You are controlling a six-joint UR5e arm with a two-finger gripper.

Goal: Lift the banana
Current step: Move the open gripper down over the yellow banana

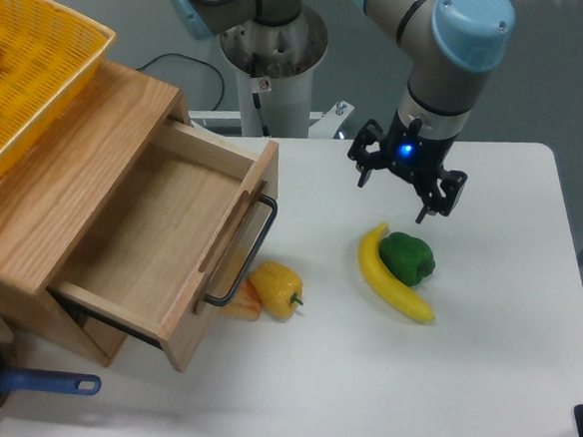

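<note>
Camera view | gripper (403, 193) hung spread and empty, at 12 o'clock from banana (391, 280) | banana lay flat on table (481, 372), touching green pepper (408, 258), which crowded its inner curve | grasp likely from clear side

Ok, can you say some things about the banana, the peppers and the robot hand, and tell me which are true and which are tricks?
1. The gripper is holding the banana. False: it is open and above the table, holding nothing.
2. The green pepper sits right against the banana. True.
3. The drawer is shut. False: it is pulled open.
4. The yellow pepper lies near the drawer handle. True.
5. The banana is in the basket. False: it lies on the table.
</note>
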